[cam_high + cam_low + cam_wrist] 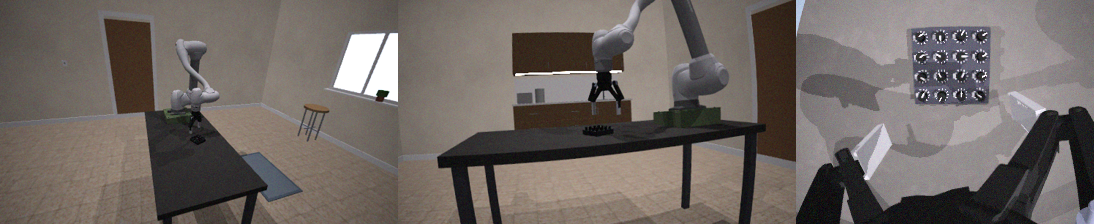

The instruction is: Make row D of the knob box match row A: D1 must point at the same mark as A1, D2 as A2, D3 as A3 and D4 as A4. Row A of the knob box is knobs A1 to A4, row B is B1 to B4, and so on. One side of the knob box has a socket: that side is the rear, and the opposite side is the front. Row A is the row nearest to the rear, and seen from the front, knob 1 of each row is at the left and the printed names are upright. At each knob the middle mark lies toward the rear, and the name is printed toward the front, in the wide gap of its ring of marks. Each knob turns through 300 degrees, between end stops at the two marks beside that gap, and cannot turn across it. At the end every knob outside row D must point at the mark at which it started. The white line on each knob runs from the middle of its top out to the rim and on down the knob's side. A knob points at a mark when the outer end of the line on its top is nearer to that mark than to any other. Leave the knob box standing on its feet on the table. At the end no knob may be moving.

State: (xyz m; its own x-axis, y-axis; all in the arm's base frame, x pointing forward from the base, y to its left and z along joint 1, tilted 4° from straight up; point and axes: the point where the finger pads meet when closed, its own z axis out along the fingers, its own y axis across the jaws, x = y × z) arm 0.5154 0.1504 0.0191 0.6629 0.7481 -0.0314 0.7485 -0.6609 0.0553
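Note:
The knob box (952, 64) is a small dark square with a four-by-four grid of black knobs with white lines; it stands on the dark table (190, 161). It also shows in the top view (197, 139) and the exterior view (598, 130). My gripper (606, 110) hangs open and empty well above the table, a little toward the arm's base from the box. In the wrist view the gripper (952, 129) has its fingertips spread wide below the box. The knob lines are too small to read exactly, and I cannot tell which side has the socket.
The arm's green base block (176, 116) stands at the table's far end, also in the exterior view (687, 117). A stool (314, 120) and a blue mat (271, 176) are on the floor to the right of the table.

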